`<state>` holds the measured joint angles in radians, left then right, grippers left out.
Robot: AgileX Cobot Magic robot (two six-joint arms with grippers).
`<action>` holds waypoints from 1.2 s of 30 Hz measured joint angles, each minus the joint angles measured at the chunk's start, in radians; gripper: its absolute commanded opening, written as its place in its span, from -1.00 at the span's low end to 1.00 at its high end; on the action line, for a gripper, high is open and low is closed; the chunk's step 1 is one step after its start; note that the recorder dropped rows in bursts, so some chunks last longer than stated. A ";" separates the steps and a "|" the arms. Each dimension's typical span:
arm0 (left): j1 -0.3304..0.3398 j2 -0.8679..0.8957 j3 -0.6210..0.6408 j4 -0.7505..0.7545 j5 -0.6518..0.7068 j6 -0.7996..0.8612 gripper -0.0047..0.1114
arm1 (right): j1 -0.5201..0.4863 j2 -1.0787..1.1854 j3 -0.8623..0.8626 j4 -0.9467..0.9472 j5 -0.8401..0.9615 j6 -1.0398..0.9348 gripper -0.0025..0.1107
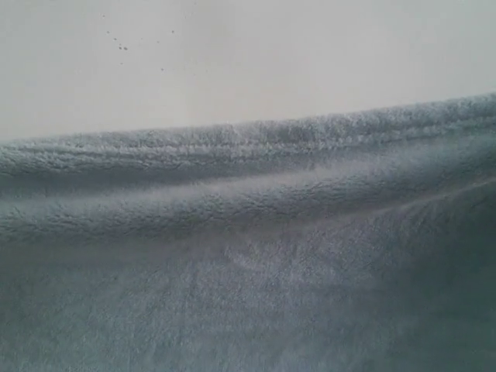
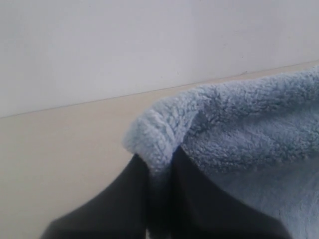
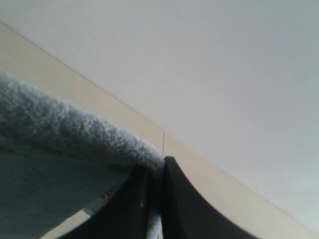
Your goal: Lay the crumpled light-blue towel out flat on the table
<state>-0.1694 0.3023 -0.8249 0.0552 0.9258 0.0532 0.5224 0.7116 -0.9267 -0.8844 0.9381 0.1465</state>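
Observation:
The light-blue towel (image 1: 248, 256) hangs stretched right in front of the exterior camera and fills the lower two thirds of that view, its hemmed upper edge running across. Neither gripper shows there. In the left wrist view my left gripper (image 2: 158, 167) is shut on a fluffy corner of the towel (image 2: 239, 119), which bunches between its two dark fingers (image 2: 124, 199). In the right wrist view my right gripper (image 3: 157, 172) is shut on another corner of the towel (image 3: 60, 134), with cloth pinched between its fingers. The beige table (image 2: 60, 149) lies beyond the left gripper.
A white wall (image 2: 149, 40) rises behind the table's far edge. The same wall (image 3: 224, 74) and a strip of the table (image 3: 209, 184) show past the right gripper. Pale surface with a few dark specks (image 1: 120, 43) shows above the towel.

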 measured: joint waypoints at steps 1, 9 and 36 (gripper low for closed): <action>0.000 0.000 0.000 0.000 0.000 0.000 -0.76 | 0.000 0.000 -0.010 0.000 0.017 -0.004 -0.84; 0.000 -0.066 0.000 0.000 0.039 -0.004 -0.76 | 0.000 -0.032 -0.050 0.046 0.085 -0.020 -0.84; 0.052 0.936 0.138 0.822 -0.207 -0.751 -0.14 | -0.012 0.989 -0.386 0.112 -0.273 0.102 -0.01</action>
<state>-0.1177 1.2385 -0.6870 0.8767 0.7186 -0.6979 0.5102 1.7003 -1.3123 -0.7728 0.6652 0.2484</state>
